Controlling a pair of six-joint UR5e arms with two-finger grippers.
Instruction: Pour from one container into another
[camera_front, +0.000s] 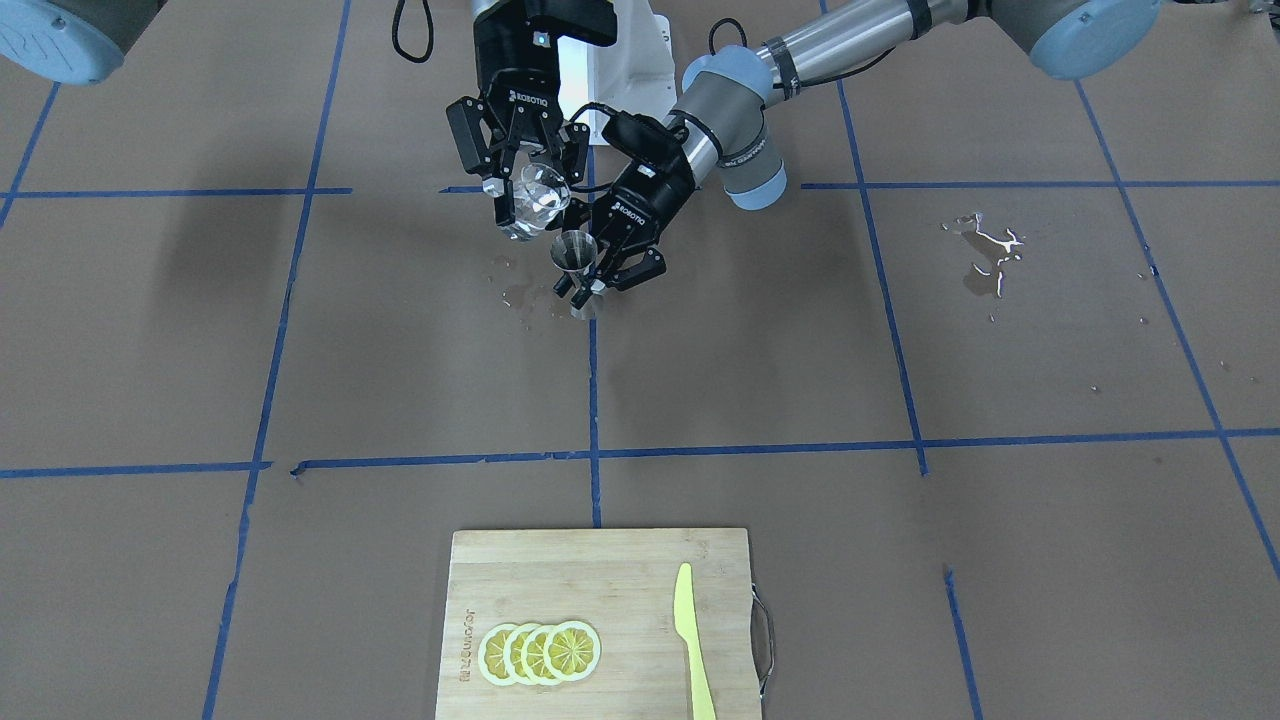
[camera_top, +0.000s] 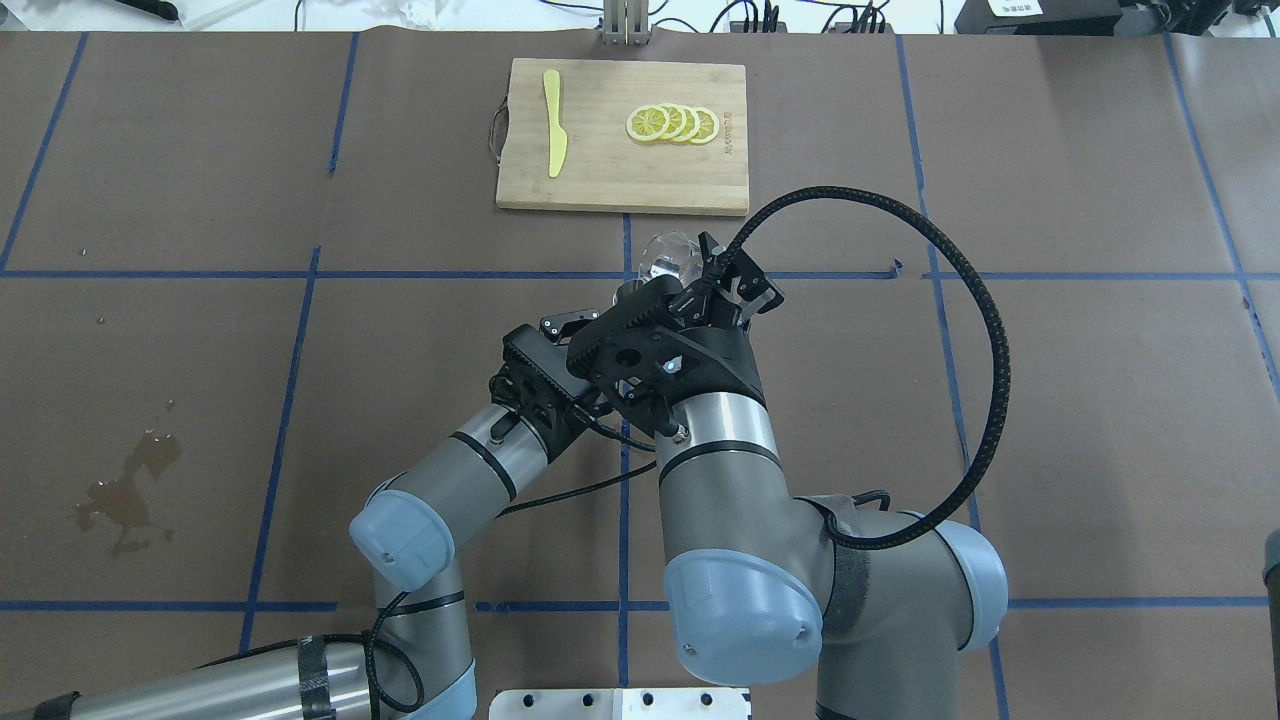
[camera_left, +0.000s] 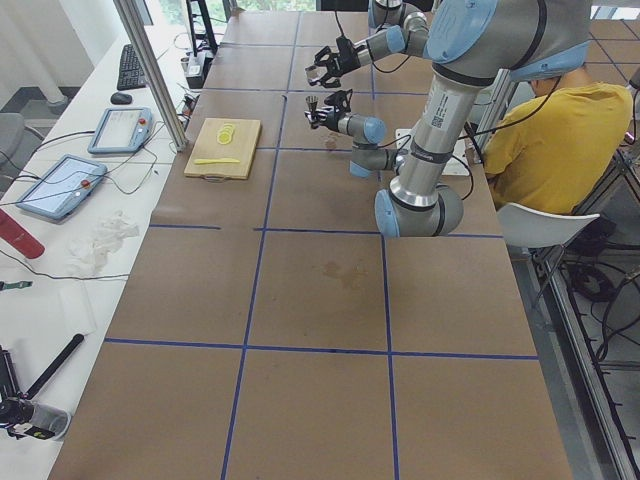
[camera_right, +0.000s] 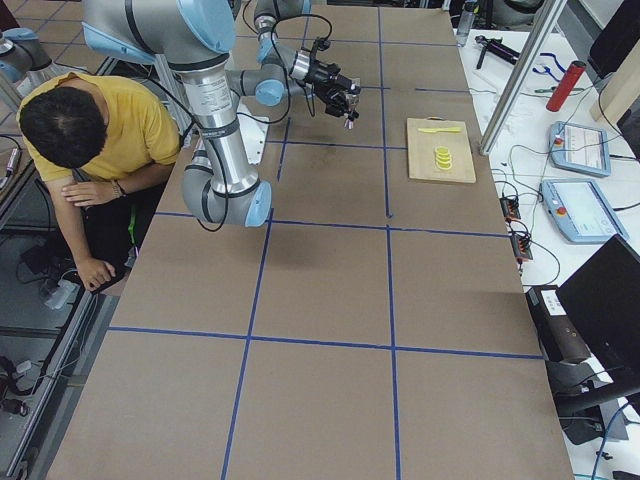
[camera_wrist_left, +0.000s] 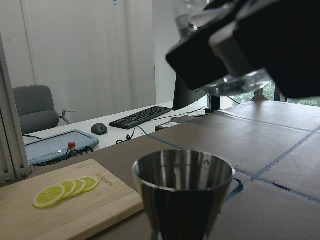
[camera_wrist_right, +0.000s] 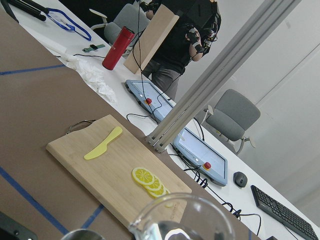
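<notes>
My right gripper (camera_front: 528, 190) is shut on the clear glass cup (camera_front: 545, 205) and holds it in the air, tilted, with its mouth toward the steel jigger (camera_front: 575, 252). My left gripper (camera_front: 598, 283) is shut on the jigger's lower half and keeps it upright well above the table. The cup's mouth is close above and beside the jigger's open top. In the left wrist view the jigger (camera_wrist_left: 183, 190) fills the foreground, with the cup (camera_wrist_left: 239, 84) above it. The right wrist view shows the cup's rim (camera_wrist_right: 182, 220) at the bottom edge. I cannot tell whether liquid is flowing.
Wet spots (camera_front: 520, 295) mark the paper under the jigger, and a puddle (camera_front: 985, 255) lies on my left side. A wooden cutting board (camera_front: 620, 570) with lemon slices (camera_front: 540, 652) and a yellow knife (camera_front: 690, 640) sits at the far edge. A person in yellow (camera_left: 545, 135) sits behind my base.
</notes>
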